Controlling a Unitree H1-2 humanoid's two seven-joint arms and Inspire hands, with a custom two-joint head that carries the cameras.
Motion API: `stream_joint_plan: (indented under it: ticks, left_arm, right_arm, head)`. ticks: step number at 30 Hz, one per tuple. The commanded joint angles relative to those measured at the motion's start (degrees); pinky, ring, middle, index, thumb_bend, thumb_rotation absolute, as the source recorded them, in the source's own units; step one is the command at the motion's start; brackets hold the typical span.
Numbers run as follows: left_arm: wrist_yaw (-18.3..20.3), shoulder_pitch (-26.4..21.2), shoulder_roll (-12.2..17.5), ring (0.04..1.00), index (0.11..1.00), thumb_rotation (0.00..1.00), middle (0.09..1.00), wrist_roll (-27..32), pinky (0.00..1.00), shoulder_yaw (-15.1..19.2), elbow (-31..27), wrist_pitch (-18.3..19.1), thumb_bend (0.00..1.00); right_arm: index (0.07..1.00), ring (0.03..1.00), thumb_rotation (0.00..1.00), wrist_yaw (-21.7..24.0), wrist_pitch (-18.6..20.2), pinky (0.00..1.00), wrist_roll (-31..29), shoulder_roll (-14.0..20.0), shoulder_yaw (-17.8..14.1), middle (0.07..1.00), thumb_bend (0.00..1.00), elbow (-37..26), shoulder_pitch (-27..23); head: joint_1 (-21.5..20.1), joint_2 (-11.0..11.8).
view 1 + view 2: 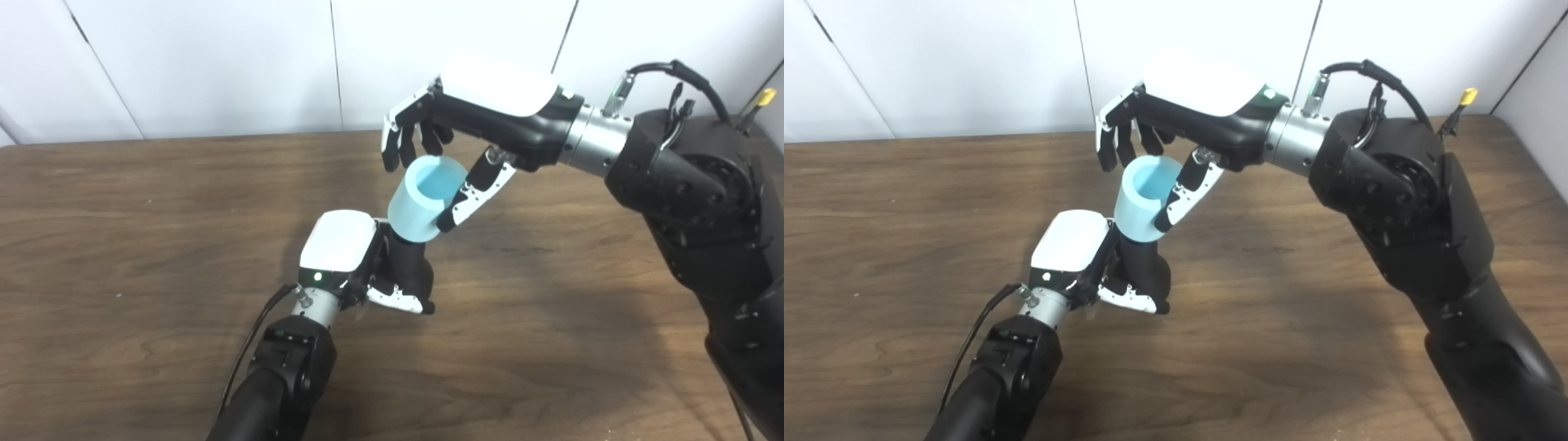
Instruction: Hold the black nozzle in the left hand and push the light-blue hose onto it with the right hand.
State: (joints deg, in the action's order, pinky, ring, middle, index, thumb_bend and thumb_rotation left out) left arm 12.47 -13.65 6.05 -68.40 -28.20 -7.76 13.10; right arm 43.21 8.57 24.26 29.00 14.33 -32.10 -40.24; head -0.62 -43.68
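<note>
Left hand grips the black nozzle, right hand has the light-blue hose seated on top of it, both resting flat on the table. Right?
Not quite. The left hand does grip the black nozzle, and the right hand has the light-blue hose on top of it, but nothing rests flat: the left eye view shows them standing tilted, raised above the table.
</note>
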Motion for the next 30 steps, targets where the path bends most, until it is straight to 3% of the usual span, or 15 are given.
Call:
stream_joint_plan:
  ticks: [1,23,30]
  left_arm:
    - [1.1,-0.7,-0.3,0.541,0.454,0.0,0.51,-0.9,0.52,-0.1,-0.4,0.6,0.5]
    - [2.0,-1.0,-0.5,0.543,0.45,0.0,0.514,-1.1,0.53,-0.2,-0.7,0.7,0.5]
    - [2.0,-1.1,-0.7,0.545,0.449,0.0,0.513,-1.6,0.53,-0.5,-0.6,0.8,0.5]
  right_arm:
    - [0.538,0.338,0.0,-0.5,0.2,0.26,0.2,0.9,-0.7,0.448,0.51,-0.6,-1.6]
    - [0.507,0.383,0.0,1.8,3.2,0.36,2.2,1.0,0.5,0.506,0.52,-0.9,-0.6]
    - [0.502,0.398,0.0,0.5,1.8,0.32,2.2,0.4,0.2,0.514,0.5,-0.2,0.5]
  head:
    - [-0.1,0.0]
    - [-0.1,-0.4]
    - [-0.1,-0.3]
